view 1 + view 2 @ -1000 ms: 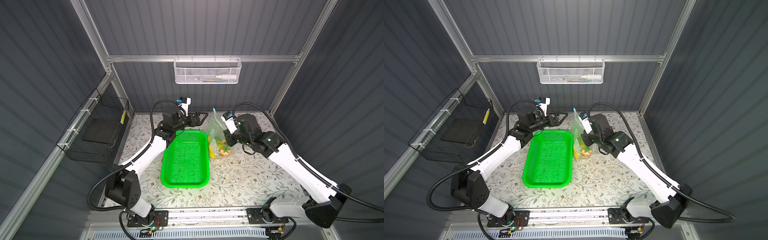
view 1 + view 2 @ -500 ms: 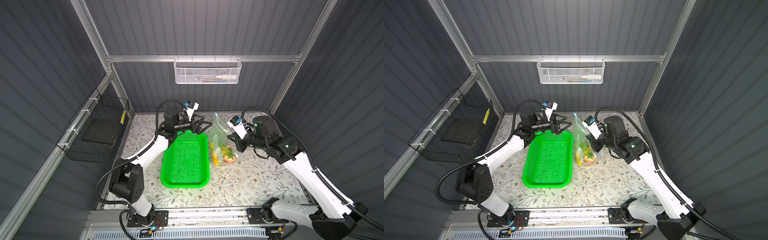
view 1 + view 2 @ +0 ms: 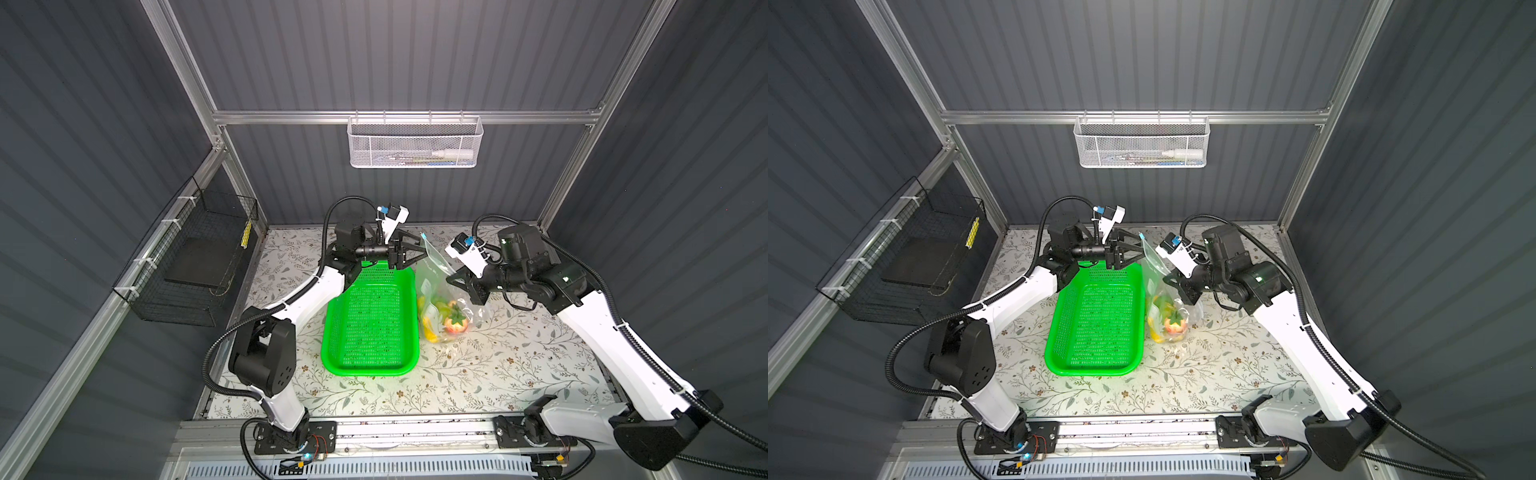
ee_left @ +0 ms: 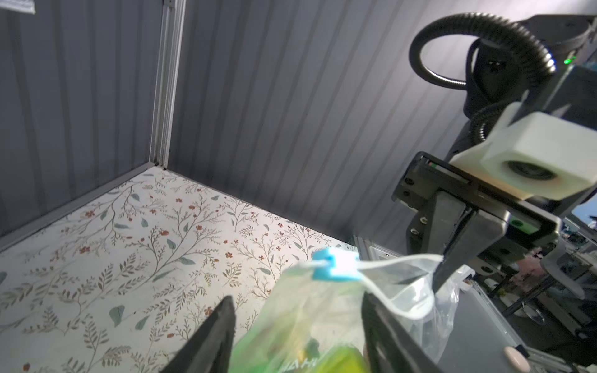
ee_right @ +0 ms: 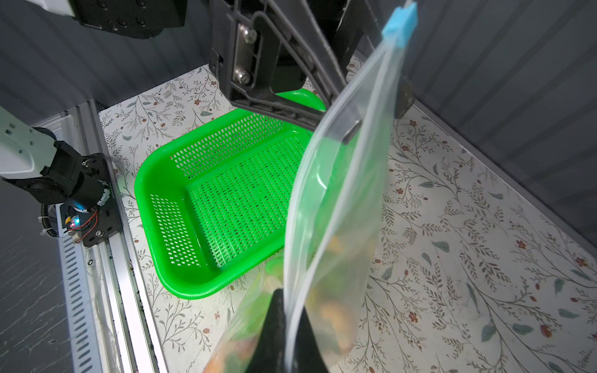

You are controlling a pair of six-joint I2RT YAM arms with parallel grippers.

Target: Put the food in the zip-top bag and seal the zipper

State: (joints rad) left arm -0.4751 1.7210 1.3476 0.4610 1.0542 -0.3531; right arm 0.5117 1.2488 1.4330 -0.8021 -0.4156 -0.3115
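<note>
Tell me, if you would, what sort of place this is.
Likely a robot lab work cell: left arm and right arm bolted to a front rail, grey panelled walls on an aluminium frame.

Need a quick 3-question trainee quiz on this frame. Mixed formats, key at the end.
1. True or false: no food lies in the green basket.
2. Pick one. The right gripper is shut on: A) the zip-top bag; B) the basket's rim; C) nothing.
3. Short answer: which gripper's jaws stand apart on either side of the bag's top, near the slider tab?

Key: 1 true; 2 A; 3 left gripper.
</note>
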